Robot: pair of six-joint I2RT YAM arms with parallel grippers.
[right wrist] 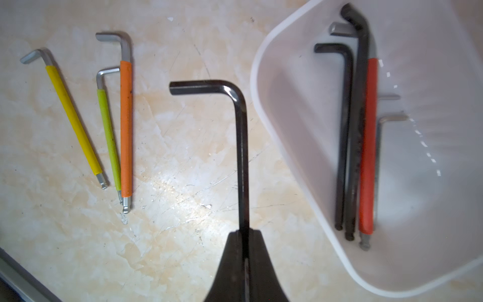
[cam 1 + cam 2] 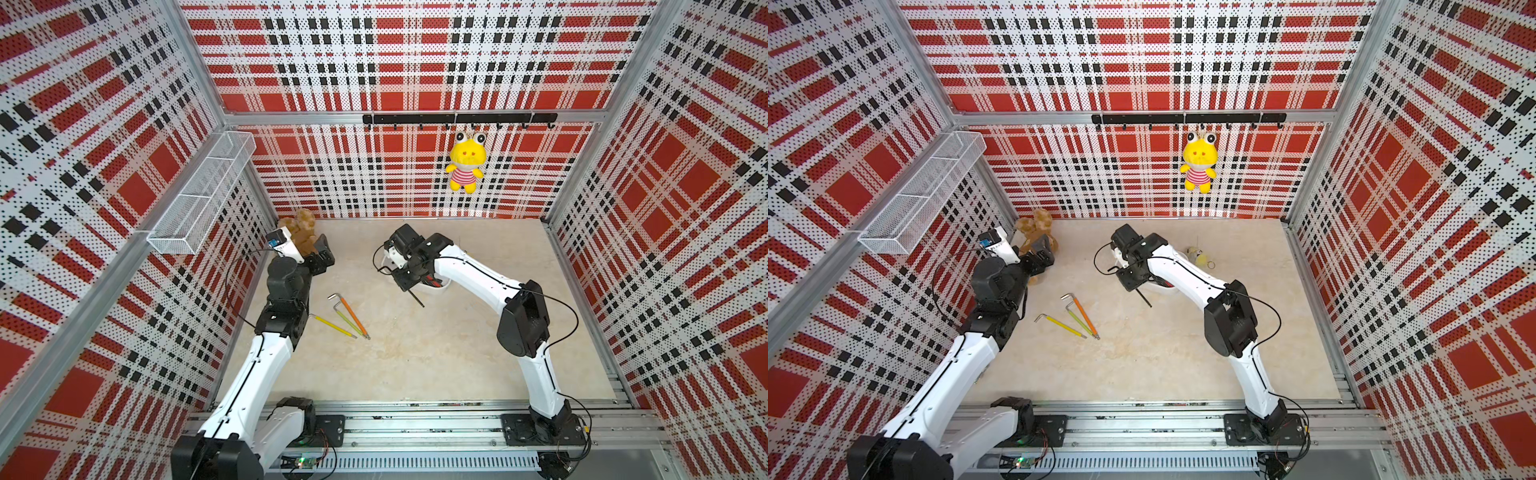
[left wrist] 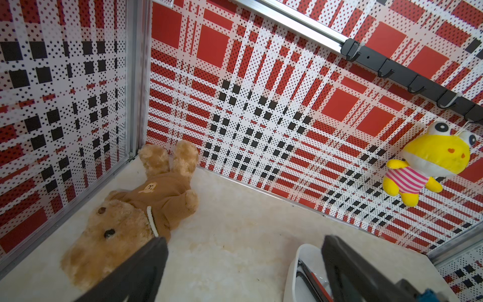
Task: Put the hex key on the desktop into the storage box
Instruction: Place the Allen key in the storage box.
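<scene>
My right gripper (image 1: 244, 232) is shut on the long shank of a black hex key (image 1: 241, 157), held above the desktop (image 2: 415, 353) just outside the rim of the white storage box (image 1: 261, 104). In a top view this hex key (image 2: 417, 298) sticks out under the right gripper (image 2: 405, 279), which hides most of the box (image 2: 440, 286). Several hex keys lie in the box, among them a red-sleeved one (image 1: 368, 146). Yellow (image 2: 332, 325), green (image 2: 347, 321) and orange (image 2: 352, 312) hex keys lie on the desktop. My left gripper (image 3: 243, 261) is open and empty near the back left corner.
A brown teddy bear (image 3: 136, 214) lies in the back left corner beside the left gripper. A yellow frog plush (image 2: 464, 162) hangs from a black hook rail (image 2: 457, 119). A wire-mesh basket (image 2: 203, 195) hangs on the left wall. A small yellow toy (image 2: 1198, 255) lies behind the right arm.
</scene>
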